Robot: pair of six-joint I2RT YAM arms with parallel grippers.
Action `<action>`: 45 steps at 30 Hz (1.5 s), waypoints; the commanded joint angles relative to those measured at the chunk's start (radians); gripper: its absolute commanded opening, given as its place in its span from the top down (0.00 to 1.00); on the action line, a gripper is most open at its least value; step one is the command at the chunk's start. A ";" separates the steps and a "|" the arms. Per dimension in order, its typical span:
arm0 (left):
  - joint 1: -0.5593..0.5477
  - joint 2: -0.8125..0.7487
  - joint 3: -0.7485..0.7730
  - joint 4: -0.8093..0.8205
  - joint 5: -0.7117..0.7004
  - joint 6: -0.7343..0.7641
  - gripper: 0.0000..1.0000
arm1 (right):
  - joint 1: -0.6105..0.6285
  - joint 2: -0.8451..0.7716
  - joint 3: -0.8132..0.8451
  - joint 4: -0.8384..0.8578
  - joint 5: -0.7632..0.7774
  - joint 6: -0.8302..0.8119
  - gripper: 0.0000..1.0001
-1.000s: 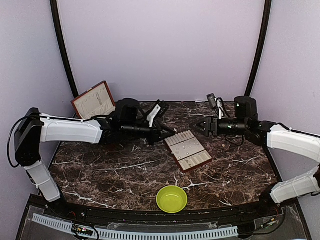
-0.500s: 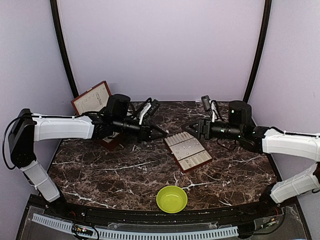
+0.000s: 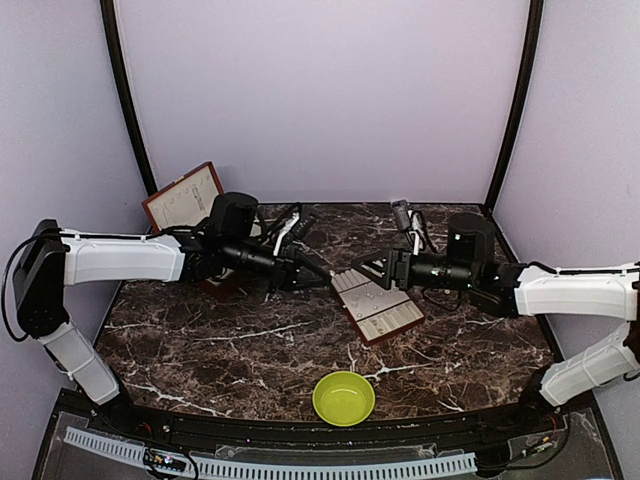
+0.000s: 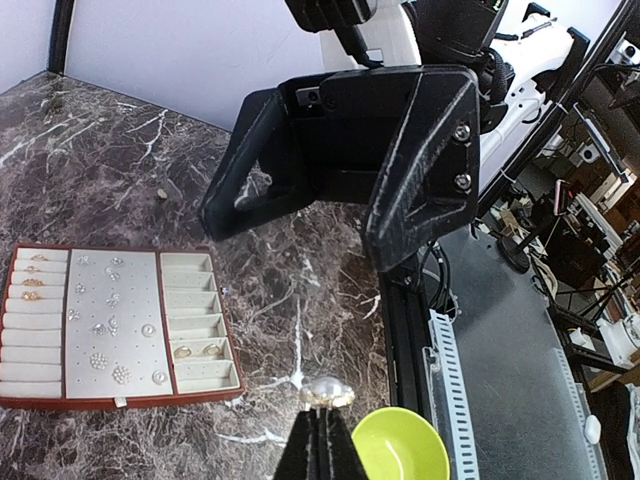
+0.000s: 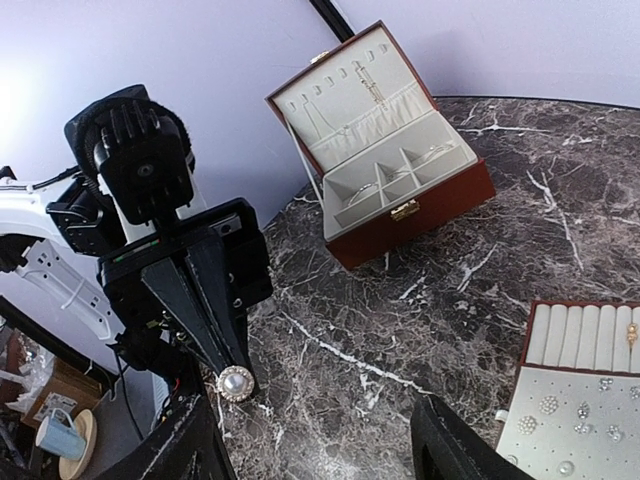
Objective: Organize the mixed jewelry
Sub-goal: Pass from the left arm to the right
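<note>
My left gripper (image 4: 326, 425) is shut on a small round pearl piece with a gilt rim (image 4: 327, 393), held above the marble just past the tray's corner. The pearl piece also shows in the right wrist view (image 5: 236, 382). My right gripper (image 5: 320, 440) is open and empty, facing the left gripper (image 3: 320, 278) tip to tip with a short gap. In the top view the right gripper (image 3: 370, 268) hangs over the tray's far corner. The flat tray (image 4: 120, 400) holds several tiny pale pieces. Thin wire hoops (image 5: 362, 190) lie in the open box.
The red-brown hinged box (image 5: 430, 205) stands open at the back left, seen in the top view too (image 3: 185, 205). A lime-green bowl (image 3: 344, 397) sits near the front edge and shows in the left wrist view (image 4: 400, 445). The tray (image 3: 395, 318) lies mid-table.
My right gripper has moved left over the tray's far corner, toward the left gripper. My left arm has drawn back a little and moved its tip toward the front, still holding the pearl piece.
</note>
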State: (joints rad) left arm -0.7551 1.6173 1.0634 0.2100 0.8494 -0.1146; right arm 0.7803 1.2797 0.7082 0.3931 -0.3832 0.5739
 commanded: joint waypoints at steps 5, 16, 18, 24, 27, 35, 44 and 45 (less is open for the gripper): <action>0.005 -0.022 0.031 -0.013 0.065 -0.022 1.00 | 0.023 0.049 0.008 0.167 -0.177 0.017 0.41; 0.005 -0.011 0.024 0.017 0.118 -0.036 1.00 | 0.043 0.153 0.062 0.220 -0.304 0.047 0.51; 0.006 -0.009 0.025 0.020 0.125 -0.037 1.00 | 0.043 0.153 0.067 0.220 -0.307 0.042 0.52; 0.005 -0.006 0.024 0.032 0.141 -0.051 1.00 | 0.043 0.165 0.081 0.205 -0.325 0.032 0.60; 0.005 -0.005 0.024 0.034 0.145 -0.054 1.00 | 0.045 0.167 0.082 0.202 -0.325 0.029 0.62; 0.004 -0.004 0.024 0.034 0.144 -0.058 1.00 | 0.052 0.175 0.099 0.190 -0.336 0.017 0.71; 0.005 -0.004 0.024 0.035 0.137 -0.063 1.00 | 0.057 0.176 0.102 0.179 -0.322 0.010 0.77; 0.005 -0.004 0.024 0.034 0.137 -0.062 1.00 | 0.057 0.175 0.102 0.178 -0.318 0.009 0.78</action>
State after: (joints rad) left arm -0.7547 1.6176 1.0657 0.2161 0.9737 -0.1703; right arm 0.8253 1.4498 0.7795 0.5476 -0.7055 0.5980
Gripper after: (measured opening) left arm 0.024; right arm 0.234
